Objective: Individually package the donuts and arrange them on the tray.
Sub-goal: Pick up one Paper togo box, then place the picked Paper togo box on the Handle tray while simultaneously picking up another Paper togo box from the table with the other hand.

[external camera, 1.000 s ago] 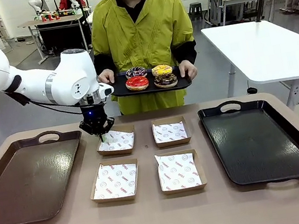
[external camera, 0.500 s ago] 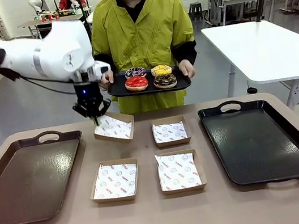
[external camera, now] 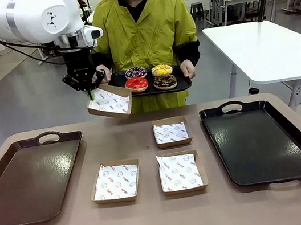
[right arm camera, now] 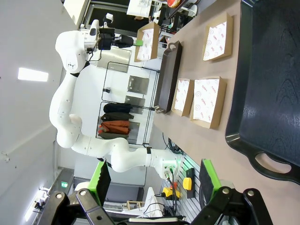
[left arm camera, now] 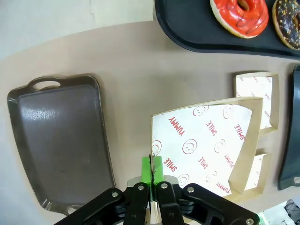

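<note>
Left gripper (external camera: 89, 90): jaws closed tight on the rim of a paper-lined cardboard tray (external camera: 109, 102), green pads (left arm camera: 152, 168) pinching the rim's edge in the left wrist view. Cardboard tray in the air, tilted, above the far edge of the table (external camera: 157, 221), clear of the tabletop. Red print on its white liner: "YUMMY", "SMILE", smiley faces.

Right gripper (right arm camera: 153, 180): fingers spread wide, nothing between them. Handle end of the black tray (right arm camera: 267, 93) just ahead of them.

All four donuts on a black serving tray (external camera: 183, 84) carried by a person beyond the table, one hand (external camera: 188, 69) on its right end. Serving tray just right of the held cardboard tray in the front view.
- red-glazed donut (external camera: 136, 83), near left
- dark chocolate sprinkled donut (external camera: 165, 81), near right
- chocolate donut with pink-white drizzle (external camera: 135, 71), far left
- yellow-sprinkled donut (external camera: 162, 69), far right

On the tabletop: three more lined boxes. Far box (external camera: 172, 132) alone toward the person's side; near-left box (external camera: 116, 181) and near-right box (external camera: 179, 171) side by side closer to the robot. All three between a brown tray (external camera: 29, 179) on the robot's left and the black tray on its right.
</note>
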Controlling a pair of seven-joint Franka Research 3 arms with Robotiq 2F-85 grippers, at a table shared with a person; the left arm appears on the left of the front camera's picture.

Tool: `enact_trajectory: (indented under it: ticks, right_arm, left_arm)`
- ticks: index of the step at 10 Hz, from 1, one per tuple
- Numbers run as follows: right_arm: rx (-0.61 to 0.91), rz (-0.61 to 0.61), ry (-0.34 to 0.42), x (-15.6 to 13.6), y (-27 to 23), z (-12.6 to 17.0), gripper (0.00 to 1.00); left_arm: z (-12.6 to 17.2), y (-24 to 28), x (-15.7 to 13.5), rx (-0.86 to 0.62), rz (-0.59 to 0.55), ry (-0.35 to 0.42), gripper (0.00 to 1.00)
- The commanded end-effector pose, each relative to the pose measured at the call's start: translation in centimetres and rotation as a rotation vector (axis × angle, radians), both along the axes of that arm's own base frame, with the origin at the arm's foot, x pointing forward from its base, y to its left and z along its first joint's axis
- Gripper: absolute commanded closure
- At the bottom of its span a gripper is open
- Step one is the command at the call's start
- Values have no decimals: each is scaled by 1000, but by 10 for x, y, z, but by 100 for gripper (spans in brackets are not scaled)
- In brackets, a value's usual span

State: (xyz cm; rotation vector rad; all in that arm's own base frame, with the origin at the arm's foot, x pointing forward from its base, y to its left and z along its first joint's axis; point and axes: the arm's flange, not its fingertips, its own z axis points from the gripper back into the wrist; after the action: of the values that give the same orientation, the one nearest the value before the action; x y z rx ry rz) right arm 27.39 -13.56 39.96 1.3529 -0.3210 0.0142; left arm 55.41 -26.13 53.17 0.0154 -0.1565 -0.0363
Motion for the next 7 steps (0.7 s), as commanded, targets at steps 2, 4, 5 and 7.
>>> enact_trajectory:
  ticks: [2, 4, 5, 7]
  right_arm:
    - [10, 1, -8, 0, 0, 0, 0]
    - [10, 1, -8, 0, 0, 0, 0]
    - [10, 1, -8, 0, 0, 0, 0]
    - [10, 1, -8, 0, 0, 0, 0]
  left_arm:
    - [0, 0, 0, 0, 0, 0, 100]
    - [0, 0, 0, 0, 0, 0, 100]
    - [0, 0, 0, 0, 0, 0, 100]
    - [0, 0, 0, 0, 0, 0, 100]
